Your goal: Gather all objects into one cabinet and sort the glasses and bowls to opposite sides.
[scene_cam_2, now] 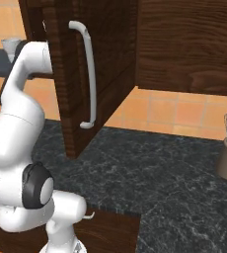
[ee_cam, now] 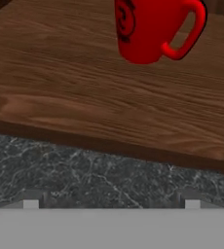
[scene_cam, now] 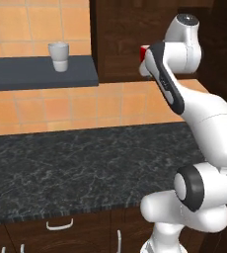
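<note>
Currently: red mug (ee_cam: 150, 29) on cabinet shelf (ee_cam: 84, 92); rigid, light, glazed-slippery; grasp across body beside handle. Gripper (ee_cam: 111, 204) apart, empty.

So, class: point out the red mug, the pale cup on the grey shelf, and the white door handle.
red mug (ee_cam: 143, 34), hand view, on its body.
pale cup (scene_cam: 59, 56), left base view, on its side wall.
white door handle (scene_cam_2: 90, 74), right base view, mid-bar.

Rendered frames, even flat lighting, moderately bright. Soft shadow under cabinet (scene_cam_2: 100, 74) on worktop (scene_cam_2: 150, 173). Slight softness overall; red mug (ee_cam: 148, 29) shows a mild sheen. No glare, no edge distortion.
</note>
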Robot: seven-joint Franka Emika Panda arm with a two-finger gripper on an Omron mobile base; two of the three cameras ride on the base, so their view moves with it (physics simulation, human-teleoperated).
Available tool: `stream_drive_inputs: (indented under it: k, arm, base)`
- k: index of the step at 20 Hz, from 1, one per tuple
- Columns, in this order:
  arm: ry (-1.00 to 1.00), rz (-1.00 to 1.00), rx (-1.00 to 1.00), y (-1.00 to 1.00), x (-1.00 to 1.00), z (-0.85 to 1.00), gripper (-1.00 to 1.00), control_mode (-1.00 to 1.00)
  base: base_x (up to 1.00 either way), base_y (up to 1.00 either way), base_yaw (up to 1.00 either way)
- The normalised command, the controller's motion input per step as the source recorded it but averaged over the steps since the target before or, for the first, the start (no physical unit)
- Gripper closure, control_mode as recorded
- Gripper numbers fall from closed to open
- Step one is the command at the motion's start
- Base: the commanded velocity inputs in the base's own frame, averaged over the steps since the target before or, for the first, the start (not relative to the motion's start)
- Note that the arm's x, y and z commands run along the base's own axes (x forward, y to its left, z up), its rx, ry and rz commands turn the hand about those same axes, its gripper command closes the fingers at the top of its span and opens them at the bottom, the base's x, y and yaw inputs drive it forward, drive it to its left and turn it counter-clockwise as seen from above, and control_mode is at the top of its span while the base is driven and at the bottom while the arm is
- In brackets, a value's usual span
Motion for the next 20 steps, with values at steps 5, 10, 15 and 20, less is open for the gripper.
stream_drive_inputs:
  k: [5,10,15,20]
  arm:
    - [0.0,0.0,0.0,-0.28,0.66,0.23,-1.0,-1.0]
    - [0.0,0.0,0.0,-0.32,0.46,0.07,-1.0,-1.0]
    - [0.0,0.0,0.0,-0.05,0.46,0.11,-1.0,-1.0]
    - [0.0,0.04,0.0,0.0,0.49,0.05,-1.0,-1.0]
  base:
    - [0.0,0.0,0.0]
    - [0.0,0.0,0.0]
    - [0.0,0.0,0.0]
    - [0.0,0.0,0.0]
